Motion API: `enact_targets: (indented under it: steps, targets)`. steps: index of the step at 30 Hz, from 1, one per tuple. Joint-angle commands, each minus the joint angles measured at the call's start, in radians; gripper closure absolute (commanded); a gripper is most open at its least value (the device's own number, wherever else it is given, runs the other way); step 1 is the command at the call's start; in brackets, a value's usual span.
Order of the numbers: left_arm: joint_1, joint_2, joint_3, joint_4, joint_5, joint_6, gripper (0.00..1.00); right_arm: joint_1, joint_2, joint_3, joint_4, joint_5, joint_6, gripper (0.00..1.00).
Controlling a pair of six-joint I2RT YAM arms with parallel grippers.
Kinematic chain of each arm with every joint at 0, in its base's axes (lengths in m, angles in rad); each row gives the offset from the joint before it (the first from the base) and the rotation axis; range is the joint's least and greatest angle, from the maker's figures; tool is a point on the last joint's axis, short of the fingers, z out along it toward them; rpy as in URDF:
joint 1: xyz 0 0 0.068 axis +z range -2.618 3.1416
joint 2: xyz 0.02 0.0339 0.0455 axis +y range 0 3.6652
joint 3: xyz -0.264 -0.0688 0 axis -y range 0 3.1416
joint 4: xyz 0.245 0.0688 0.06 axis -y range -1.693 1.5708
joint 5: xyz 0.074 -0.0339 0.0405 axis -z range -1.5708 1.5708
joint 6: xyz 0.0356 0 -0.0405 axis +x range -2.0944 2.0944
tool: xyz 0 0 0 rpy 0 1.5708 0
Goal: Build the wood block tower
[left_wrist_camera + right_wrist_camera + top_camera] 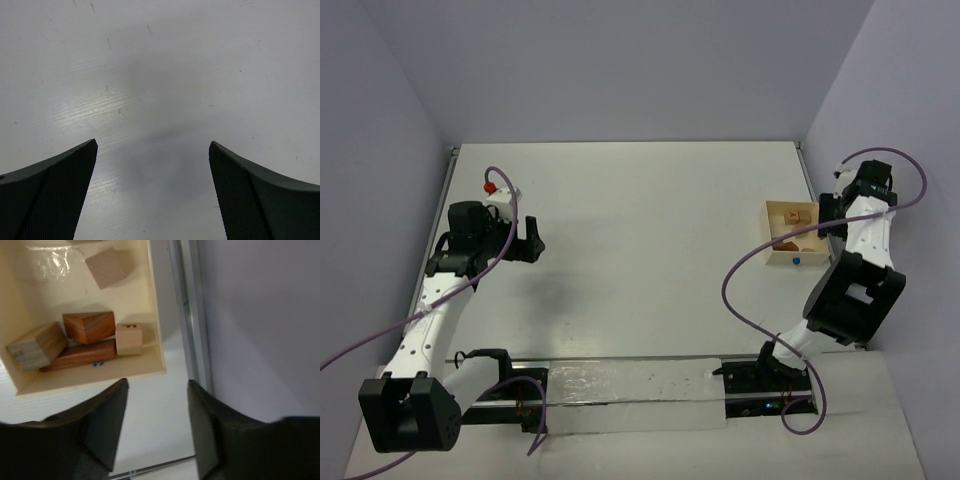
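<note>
Nearest, on the L side, the left pincer (152, 145) is held wide apart over bare tabletop (160, 75), w/ nothing btwn its fingers. It is judged to be parked clear so the R arm can work. On the R side, the right pincer (157, 382) is seen w/ fingers apart, though narrower, and nothing is gripped. It is aimed just short of the box (90, 376), prob. lined up for a pick.

Inside, the wood blocks (65, 360) are crowded toward the near wall: reddish-brown bar (95, 352), tan oblong (35, 347), lettered tan cube (129, 339), and reddish-brown wedge (90, 326) just behind the bar. Farther back a second tan cube (109, 267) is seen. No wood block tower is stacked yet; every block seen is kept in the box by the tabletop's R edge.
</note>
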State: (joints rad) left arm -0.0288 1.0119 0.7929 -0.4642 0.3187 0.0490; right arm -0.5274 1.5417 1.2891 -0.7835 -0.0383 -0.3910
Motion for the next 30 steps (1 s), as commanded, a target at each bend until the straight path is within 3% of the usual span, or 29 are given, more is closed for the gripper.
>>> enact_targets:
  steps: [1,8,16,30]
  targets:
    - [0.009,0.002,0.025,-0.002,0.028,0.012,0.01,-0.028,0.066,0.097,-0.014,-0.003,-0.073,0.45]
    - [0.009,0.008,0.027,-0.005,0.025,0.012,0.01,-0.051,0.192,0.174,-0.003,-0.004,-0.139,0.55]
    - [0.009,0.016,0.028,-0.008,0.020,0.010,0.01,-0.049,0.282,0.227,-0.015,-0.031,-0.151,0.53]
    - [0.009,0.025,0.030,-0.007,0.018,0.009,0.01,-0.010,0.299,0.257,-0.068,-0.093,-0.137,0.47]
